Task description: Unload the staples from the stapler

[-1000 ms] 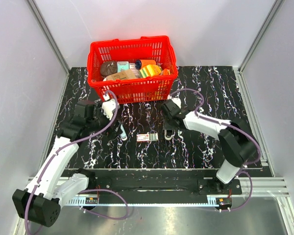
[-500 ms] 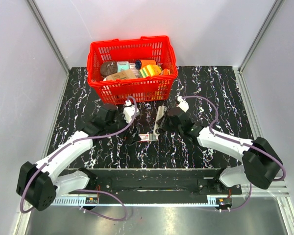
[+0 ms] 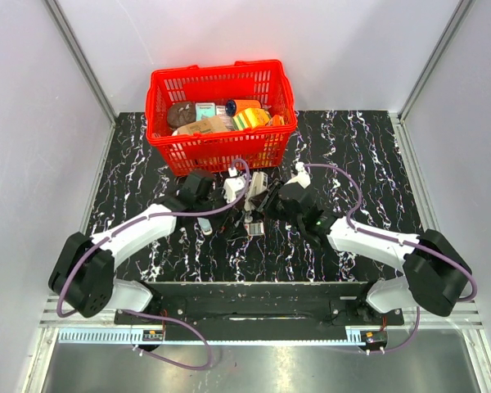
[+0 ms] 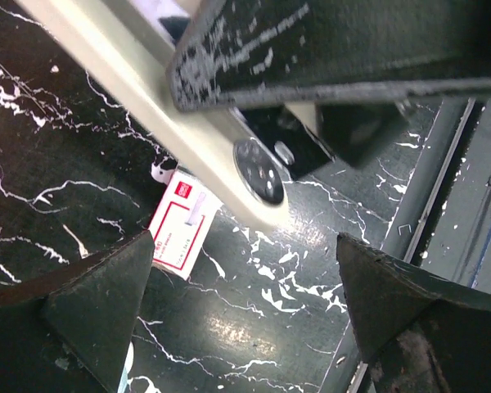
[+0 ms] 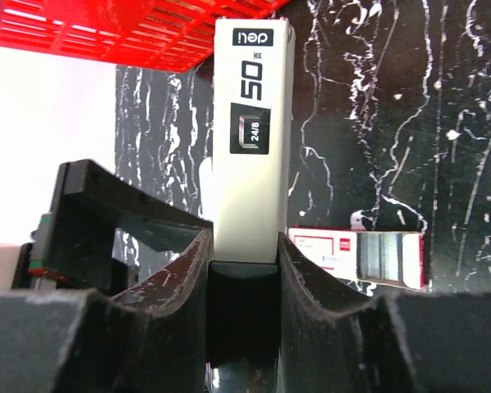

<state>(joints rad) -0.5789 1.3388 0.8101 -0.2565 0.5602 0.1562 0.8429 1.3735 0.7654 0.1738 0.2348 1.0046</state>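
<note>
The stapler (image 3: 259, 190), cream on top with black parts, is lifted above the table's middle, just in front of the basket. My right gripper (image 3: 272, 198) is shut on its black rear end. In the right wrist view the stapler (image 5: 252, 123) stands straight out between the fingers (image 5: 180, 270), its label reading "50" and "24/8". My left gripper (image 3: 239, 190) hangs open right beside it on the left. In the left wrist view the stapler (image 4: 147, 106) crosses the top of the picture, above the wide-apart fingers (image 4: 90, 303); nothing lies between them. Grey staples show in the open end of the red-and-white box.
A small red-and-white box (image 3: 252, 228) lies on the black marbled table under the stapler, also seen as the box (image 4: 184, 229) and box (image 5: 360, 258). A red basket (image 3: 217, 72) full of goods stands at the back. A white pen-like item (image 3: 205, 223) lies to the left.
My left arm has swung from the table's left side to the middle, next to the stapler. My right gripper has raised the stapler and carried it slightly left.
</note>
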